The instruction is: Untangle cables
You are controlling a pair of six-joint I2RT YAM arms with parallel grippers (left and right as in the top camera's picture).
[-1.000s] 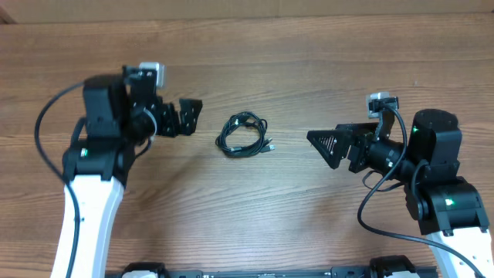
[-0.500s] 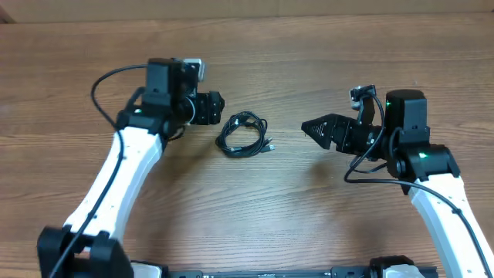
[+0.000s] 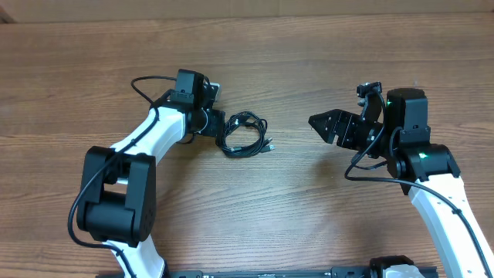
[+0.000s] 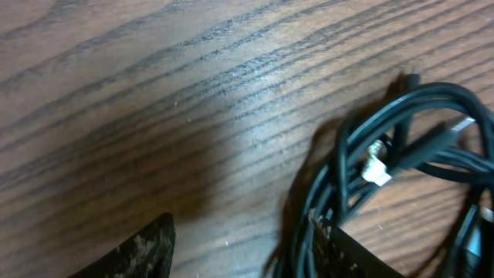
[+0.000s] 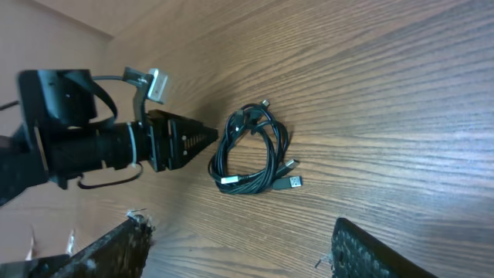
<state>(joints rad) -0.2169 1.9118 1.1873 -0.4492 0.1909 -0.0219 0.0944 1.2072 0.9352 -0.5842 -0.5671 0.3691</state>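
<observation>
The cables (image 3: 245, 133) lie as a small coiled black bundle on the wooden table (image 3: 255, 208), with metal-tipped plugs poking out at its right. My left gripper (image 3: 219, 123) sits low at the bundle's left edge. In the left wrist view it (image 4: 243, 249) is open. The cables (image 4: 401, 147) have their left strands just inside the right finger (image 4: 351, 256), and bare wood fills the rest of the gap. My right gripper (image 3: 316, 123) hovers open to the right of the bundle, well apart from it. In the right wrist view the gripper (image 5: 247, 247) looks towards the cables (image 5: 255, 150).
The left arm (image 5: 100, 143) reaches in from the left, its tip at the coil. A USB plug (image 5: 292, 183) sticks out at the coil's lower right. Wood grain runs across the table on all sides of the bundle.
The left arm swung right and stretched out until its gripper reached the bundle's left edge, its jaws narrowing. The right gripper came down a little and its jaws narrowed slightly. The bundle stayed put.
</observation>
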